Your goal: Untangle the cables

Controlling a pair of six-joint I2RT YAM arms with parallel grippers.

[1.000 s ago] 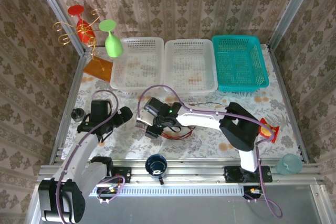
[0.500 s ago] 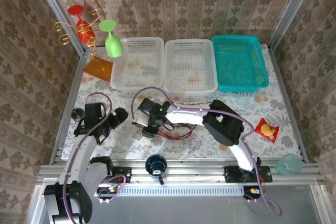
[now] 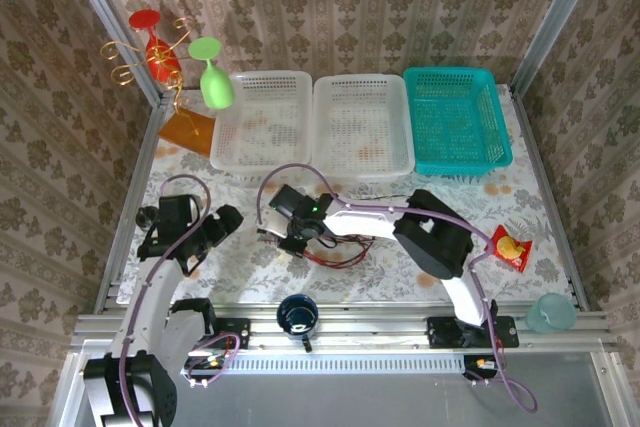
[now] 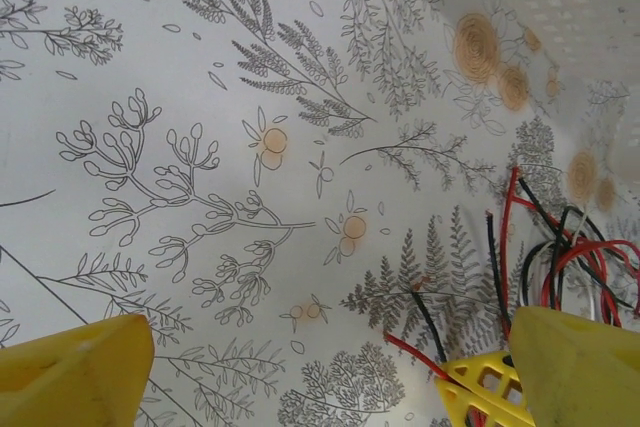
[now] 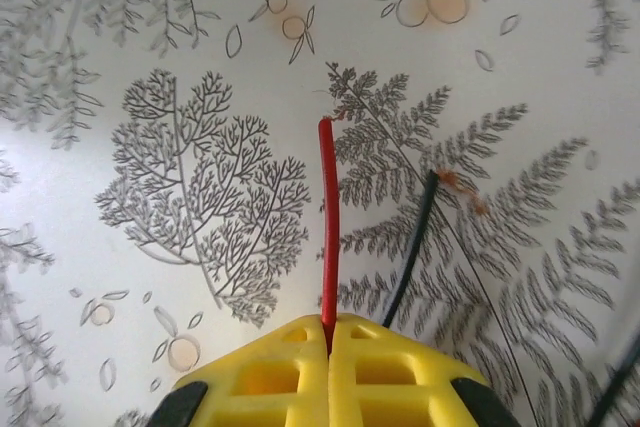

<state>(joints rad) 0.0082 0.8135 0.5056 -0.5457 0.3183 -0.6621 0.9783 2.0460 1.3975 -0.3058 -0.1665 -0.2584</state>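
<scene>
The right hand [image 5: 328,332] is clenched on one red cable [image 5: 327,207], whose free end pokes out past the fingertips above the counter [image 5: 120,67]. A black cable [image 5: 410,247] lies just beside it. The other cables [image 3: 335,259] lie bunched mid-counter, on that hand's right-edge side. The left hand [image 4: 320,387] is spread wide and released, with the tangle just beyond its right finger.

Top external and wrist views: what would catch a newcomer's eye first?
The right end effector, shut on a single red cable that pokes out between its yellow fingers in the right wrist view. Next, the tangle of red and black cables mid-table, with the open left end effector just to its left. The teal basket stands out at the far right.
</scene>
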